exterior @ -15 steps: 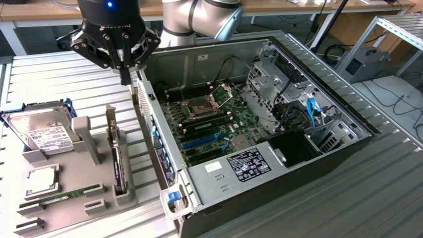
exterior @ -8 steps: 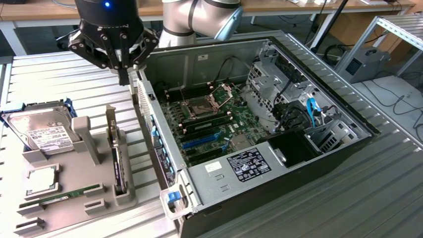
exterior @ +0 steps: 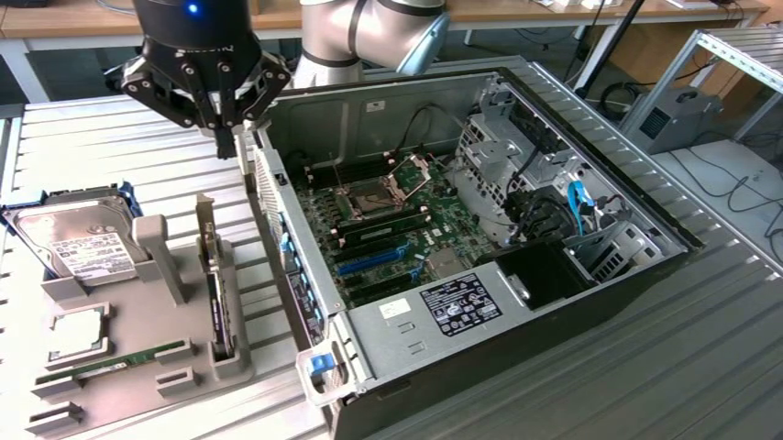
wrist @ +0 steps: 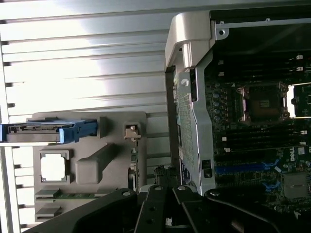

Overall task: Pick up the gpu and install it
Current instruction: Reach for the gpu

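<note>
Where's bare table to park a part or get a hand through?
Bare ribbed table beyond the parts holder and at the exterior view's right of the PC case. The holder is crowded; the strip between them is narrow.

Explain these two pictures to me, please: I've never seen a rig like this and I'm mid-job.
The machine is a grey jointed robot arm ending in a black metal hand. One picture comes from a camera off the arm, overlooking the bench; the other from a camera on the wrist, looking past the hand. On the ribbed metal table lies an open black computer case with its green motherboard exposed. Beside it sits a grey plastic parts tray carrying a silver boxy hard drive, a square silver processor chip, a narrow green memory stick and the thin green-and-black gpu card, standing on edge. The hand is shut, holds nothing, and hangs above the table close to the case's wall.
</note>
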Available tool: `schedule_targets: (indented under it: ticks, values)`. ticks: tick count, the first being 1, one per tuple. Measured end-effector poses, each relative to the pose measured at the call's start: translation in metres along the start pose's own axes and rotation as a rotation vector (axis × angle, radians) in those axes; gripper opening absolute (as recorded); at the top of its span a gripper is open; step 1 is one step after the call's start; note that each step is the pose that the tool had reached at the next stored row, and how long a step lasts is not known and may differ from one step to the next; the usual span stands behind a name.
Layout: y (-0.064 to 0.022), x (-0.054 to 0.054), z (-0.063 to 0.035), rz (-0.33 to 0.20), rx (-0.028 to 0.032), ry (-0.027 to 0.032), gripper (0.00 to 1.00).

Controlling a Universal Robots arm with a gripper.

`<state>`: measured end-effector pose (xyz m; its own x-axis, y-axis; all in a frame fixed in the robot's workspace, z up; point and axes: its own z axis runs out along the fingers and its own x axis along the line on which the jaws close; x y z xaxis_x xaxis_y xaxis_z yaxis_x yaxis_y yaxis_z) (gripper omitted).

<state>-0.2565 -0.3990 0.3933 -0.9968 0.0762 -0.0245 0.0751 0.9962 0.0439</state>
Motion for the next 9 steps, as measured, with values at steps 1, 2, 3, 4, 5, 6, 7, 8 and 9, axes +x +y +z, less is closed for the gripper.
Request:
schedule_targets:
  ticks: [1, 2, 3, 4, 5, 6, 7, 8, 9]
  values:
    - [0.0, 0.0005, 0.0, 0.0, 0.0, 0.0, 0.11]
    - [-0.0001, 0.001, -0.0001, 0.0, 0.0001, 0.0001, 0.11]
    - [-0.0001, 0.0016, -0.0001, 0.0, 0.0001, 0.0, 0.11]
    - [-0.0002, 0.0023, -0.0001, 0.0, 0.0001, 0.0, 0.11]
    - [-0.0002, 0.0029, -0.0001, 0.0, 0.0001, 0.0, 0.11]
    - [-0.0003, 0.0034, -0.0001, 0.0, 0.0001, 0.0, 0.11]
    - [-0.0003, 0.004, -0.0001, 0.0, 0.0001, 0.0, 0.11]
    - [-0.0003, 0.0045, -0.0001, 0.0, 0.0001, 0.0, 0.11]
    - [-0.0003, 0.0049, -0.0002, 0.0, 0.0001, 0.0, 0.11]
